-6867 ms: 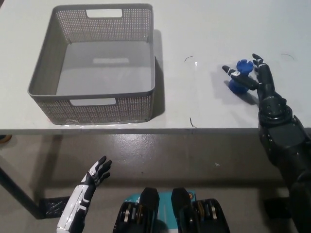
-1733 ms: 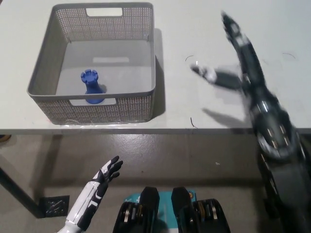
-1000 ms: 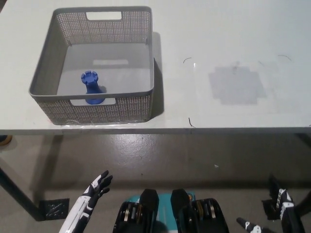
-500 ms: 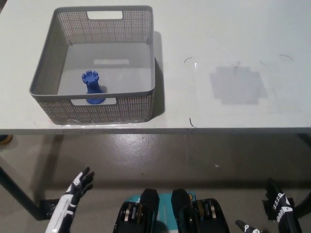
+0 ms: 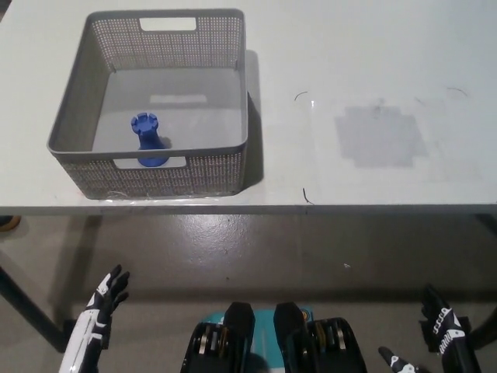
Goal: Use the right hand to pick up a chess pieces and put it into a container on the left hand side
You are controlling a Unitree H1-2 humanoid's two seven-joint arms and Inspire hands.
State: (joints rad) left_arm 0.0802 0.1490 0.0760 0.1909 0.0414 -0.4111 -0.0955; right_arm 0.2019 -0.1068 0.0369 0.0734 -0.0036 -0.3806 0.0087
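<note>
Lab-like test space, plain white table (image 5: pixel 373 62), bare concrete floor (image 5: pixel 256 249)

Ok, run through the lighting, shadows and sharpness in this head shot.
Head view: even, soft light with no harsh glare; the basket casts a dark shadow to its right on the table; a grey squarish patch shows at right; the blue chess piece is sharp; both robot hands, left and right, look unblurred.

Bright even light; sharp focus; basket (image 5: pixel 147 140) shadow falls right; floor below perhaps dimmer.
</note>
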